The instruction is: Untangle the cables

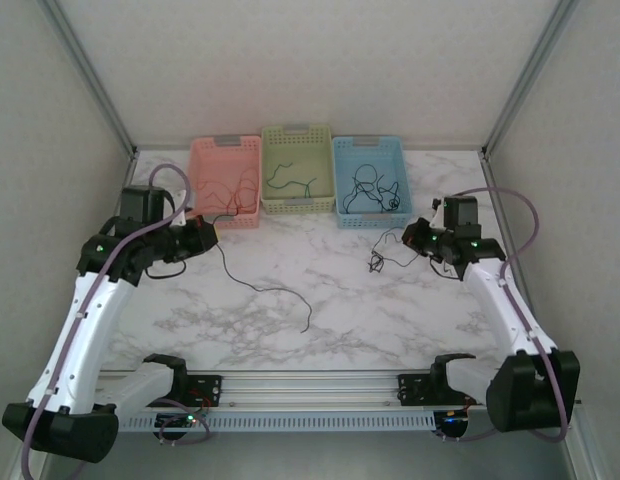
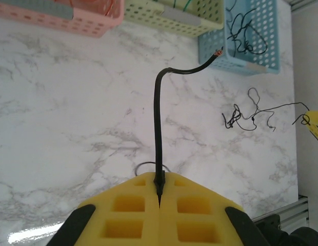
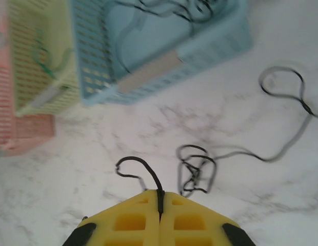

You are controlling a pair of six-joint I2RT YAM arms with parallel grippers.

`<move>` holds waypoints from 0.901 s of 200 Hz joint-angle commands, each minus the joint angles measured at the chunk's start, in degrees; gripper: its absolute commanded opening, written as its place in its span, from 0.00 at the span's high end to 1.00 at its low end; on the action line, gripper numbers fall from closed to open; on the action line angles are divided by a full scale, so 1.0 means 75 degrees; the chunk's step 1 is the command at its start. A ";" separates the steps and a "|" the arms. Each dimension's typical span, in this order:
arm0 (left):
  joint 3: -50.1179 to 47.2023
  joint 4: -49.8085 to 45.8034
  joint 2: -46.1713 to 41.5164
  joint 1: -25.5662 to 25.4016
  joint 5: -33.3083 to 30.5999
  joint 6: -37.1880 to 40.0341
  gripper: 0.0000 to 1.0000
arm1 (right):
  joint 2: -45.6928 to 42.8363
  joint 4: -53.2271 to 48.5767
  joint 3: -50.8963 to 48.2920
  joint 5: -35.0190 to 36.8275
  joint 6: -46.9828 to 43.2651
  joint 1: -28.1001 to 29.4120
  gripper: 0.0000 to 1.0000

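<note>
My left gripper (image 1: 205, 237) (image 2: 159, 180) is shut on a black cable (image 2: 158, 123) in front of the pink basket. The cable's short bare-tipped end sticks out past the yellow fingers, and its long part (image 1: 265, 288) trails across the marble toward the table's middle. My right gripper (image 1: 411, 238) (image 3: 160, 195) is shut on another black cable (image 3: 148, 171) below the blue basket. A small knotted tangle (image 1: 375, 262) (image 3: 196, 169) (image 2: 235, 119) of it lies just ahead of the fingers. Red-orange wires (image 1: 230, 192), green wires (image 1: 290, 180) and black wires (image 1: 373, 190) lie in the baskets.
Three baskets stand in a row at the back: pink (image 1: 203, 150), green (image 1: 327, 135) and blue (image 1: 340, 145). Frame posts rise at both back corners. A metal rail (image 1: 310, 385) runs along the near edge between the arm bases.
</note>
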 commanded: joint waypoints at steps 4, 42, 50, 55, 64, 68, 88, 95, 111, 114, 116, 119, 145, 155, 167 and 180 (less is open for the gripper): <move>-0.0097 0.0228 -0.0072 -0.0128 -0.0067 -0.0091 1.00 | 0.0327 -0.0638 -0.0220 0.0558 -0.0090 0.0053 0.91; -0.0097 0.0486 0.0004 -0.0270 0.0266 -0.0130 1.00 | -0.0199 -0.0387 -0.0114 0.1047 -0.0471 0.0607 0.46; -0.0077 0.0537 0.0039 -0.0319 0.0313 -0.0155 1.00 | -0.0355 -0.0206 -0.0061 0.1047 -0.0635 0.0906 0.44; -0.0064 0.0564 0.0074 -0.0348 0.0336 -0.0170 1.00 | -0.0426 -0.0053 -0.0042 0.0998 -0.0717 0.1124 0.43; -0.0039 0.0618 0.0100 -0.0407 0.0360 -0.0203 1.00 | -0.0568 0.0382 -0.0067 0.0602 -0.0891 0.1497 0.42; -0.0028 0.0643 0.0111 -0.0423 0.0375 -0.0221 1.00 | -0.0628 0.0607 -0.0102 0.0413 -0.0948 0.1670 0.42; 0.0048 0.0793 0.0137 -0.0512 0.0547 -0.0337 1.00 | -0.0773 0.2078 -0.0466 -0.0431 -0.1120 0.2629 0.40; 0.0075 0.0825 0.0154 -0.0541 0.0567 -0.0377 1.00 | -0.0746 0.2569 -0.0610 -0.0560 -0.1243 0.2989 0.39; 0.0165 0.0844 0.0195 -0.0611 0.0577 -0.0410 1.00 | -0.0441 0.3472 -0.0745 -0.0752 -0.1685 0.3819 0.39; 0.0177 0.0835 0.0195 -0.0629 0.0577 -0.0414 1.00 | -0.0365 0.3573 -0.0729 -0.0788 -0.1788 0.3975 0.39; 0.0191 0.0832 0.0195 -0.0635 0.0577 -0.0413 1.00 | -0.0309 0.3624 -0.0718 -0.0805 -0.1871 0.4086 0.38; 0.0204 0.0824 0.0204 -0.0653 0.0583 -0.0417 1.00 | -0.0216 0.3696 -0.0686 -0.0807 -0.1977 0.4240 0.38; 0.0310 0.0794 0.0202 -0.0794 0.0659 -0.0437 1.00 | 0.0606 0.4338 -0.0473 -0.0729 -0.2906 0.5365 0.38; 0.0335 0.0777 0.0186 -0.0852 0.0659 -0.0436 1.00 | 0.0894 0.4696 -0.0398 -0.0780 -0.3107 0.5613 0.38; 0.0360 0.0754 0.0172 -0.0894 0.0660 -0.0438 1.00 | 0.1287 0.5041 -0.0288 -0.0918 -0.3433 0.5865 0.37; 0.0394 0.0726 0.0169 -0.0917 0.0628 -0.0455 1.00 | 0.1701 0.4957 0.0032 -0.0948 -0.3839 0.6122 0.36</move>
